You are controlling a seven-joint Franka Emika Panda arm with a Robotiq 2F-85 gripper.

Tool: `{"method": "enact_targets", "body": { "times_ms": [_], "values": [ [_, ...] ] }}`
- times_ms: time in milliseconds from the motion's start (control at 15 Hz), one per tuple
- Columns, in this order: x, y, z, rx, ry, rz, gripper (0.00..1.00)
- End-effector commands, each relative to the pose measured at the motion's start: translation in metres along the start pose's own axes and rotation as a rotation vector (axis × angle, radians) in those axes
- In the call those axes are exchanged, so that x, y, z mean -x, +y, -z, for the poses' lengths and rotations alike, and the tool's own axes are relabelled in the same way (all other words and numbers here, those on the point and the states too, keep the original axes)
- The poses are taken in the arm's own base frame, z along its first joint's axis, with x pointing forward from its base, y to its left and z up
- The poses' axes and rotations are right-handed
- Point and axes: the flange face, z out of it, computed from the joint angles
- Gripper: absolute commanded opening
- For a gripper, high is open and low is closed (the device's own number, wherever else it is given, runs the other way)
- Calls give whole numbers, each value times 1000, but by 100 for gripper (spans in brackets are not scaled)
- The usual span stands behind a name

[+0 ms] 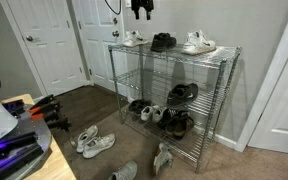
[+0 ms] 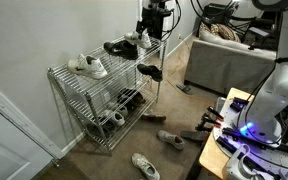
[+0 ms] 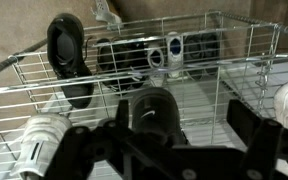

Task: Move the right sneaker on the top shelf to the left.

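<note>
Three shoes sat on the top shelf (image 1: 170, 53) in both exterior views: a smaller white shoe (image 1: 132, 39), a black sneaker (image 1: 163, 41) in the middle, and the right sneaker (image 1: 197, 43) at the far end. The gripper (image 1: 142, 8) hung above the opposite end, well apart from it. The wrist view (looking down through the wire) showed the fingers (image 3: 252, 128) spread wide, holding nothing.
</note>
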Motion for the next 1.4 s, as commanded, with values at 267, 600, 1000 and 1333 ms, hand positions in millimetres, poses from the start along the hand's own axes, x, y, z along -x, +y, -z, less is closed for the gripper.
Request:
{"method": "enact_targets", "body": {
  "times_ms": [267,600,1000,1333],
  "values": [
    [-62,37,-22,29,193,-54,100],
    [-71,54,-23,43,214,-72,100],
    [-81,60,-25,48,233,-84,100],
    [-94,78,-40,102,222,-163,100]
  ]
}}
